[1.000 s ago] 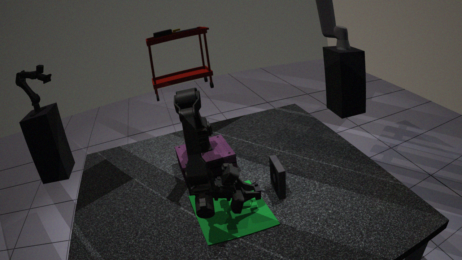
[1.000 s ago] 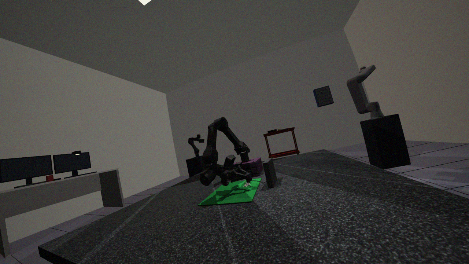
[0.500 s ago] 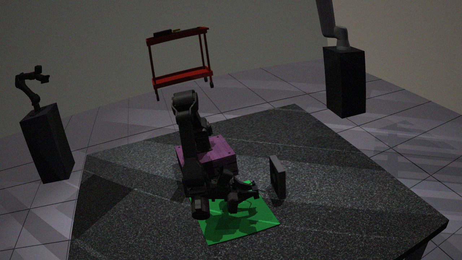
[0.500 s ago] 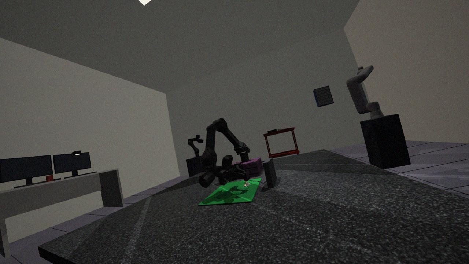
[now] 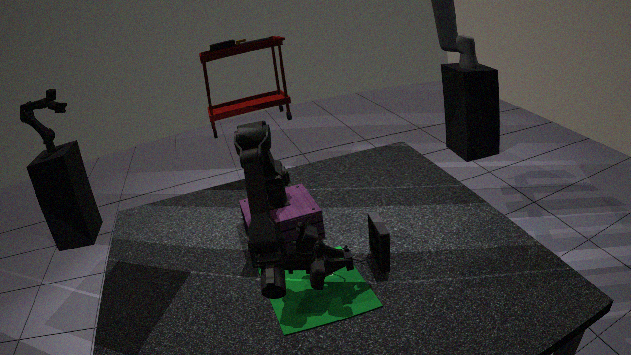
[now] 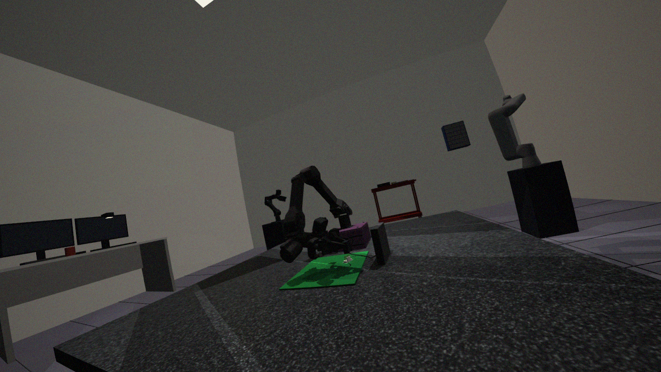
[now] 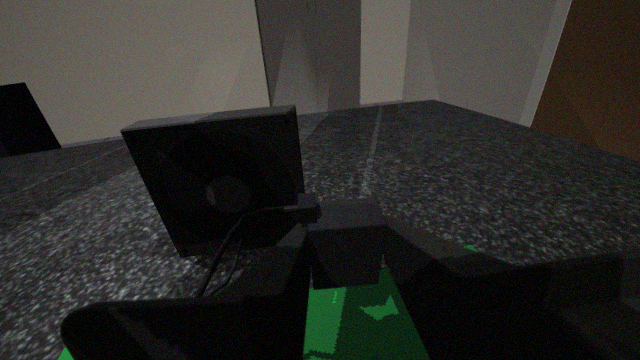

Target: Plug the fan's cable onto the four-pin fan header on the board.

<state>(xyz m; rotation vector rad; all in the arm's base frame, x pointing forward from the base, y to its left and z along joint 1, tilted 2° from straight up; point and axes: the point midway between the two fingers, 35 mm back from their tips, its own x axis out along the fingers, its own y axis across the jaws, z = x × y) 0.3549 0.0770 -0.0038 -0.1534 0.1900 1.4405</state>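
Note:
My gripper (image 5: 348, 259) (image 6: 345, 246) (image 7: 342, 227) is shut on the dark fan plug (image 7: 350, 216), which sits between the fingertips in the wrist view. The thin cable (image 7: 218, 260) runs from the plug's left side toward the black square fan (image 5: 381, 242) (image 6: 380, 243) (image 7: 215, 175), standing upright beside the board. The green board (image 5: 289, 325) (image 6: 341, 280) (image 7: 322, 320) lies flat below; the fingertips are above its fan-side edge, with the plug held off the board. A small pale part (image 6: 347, 260) shows on the board near the fan; the four pins cannot be made out.
A purple block (image 5: 304, 203) (image 6: 357, 234) stands under the arm's base, behind the board. The speckled dark table (image 5: 463, 282) (image 6: 439, 314) reaches past the fan. A red cart (image 5: 249, 107) and other arms on black pedestals (image 5: 470, 112) (image 5: 66, 198) stand away from the table.

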